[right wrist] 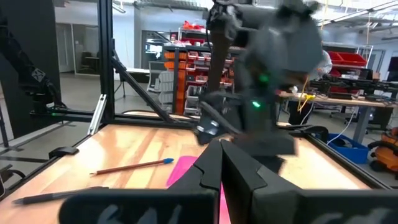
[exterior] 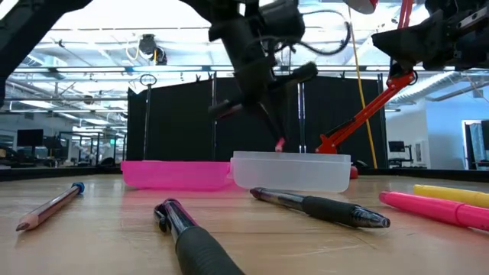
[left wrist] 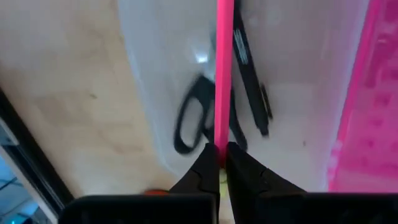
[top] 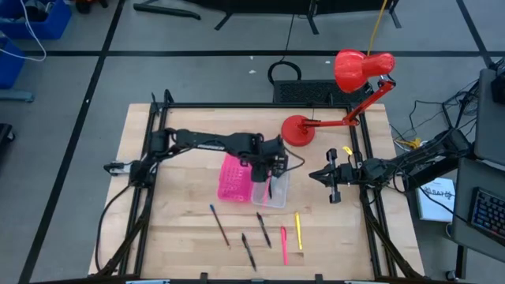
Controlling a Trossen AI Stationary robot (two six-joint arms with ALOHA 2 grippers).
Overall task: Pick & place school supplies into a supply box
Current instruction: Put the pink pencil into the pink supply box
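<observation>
Partly done: scissors and black pen already in clear tray. Left gripper over it, grasping pink pen. Five left near bench's front edge. Right gripper clenched, idle.

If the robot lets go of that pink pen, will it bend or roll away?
Probably not bend: the pink pen looks straight and stiff in the left gripper's shut fingers. Being thin and round, it may roll a bit, but it hangs over the clear tray, whose walls should likely stop it.

No legible text, labels, brands or nos. anywhere. Black pen in the box has pale marks on its barrel, too blurred to read.
</observation>
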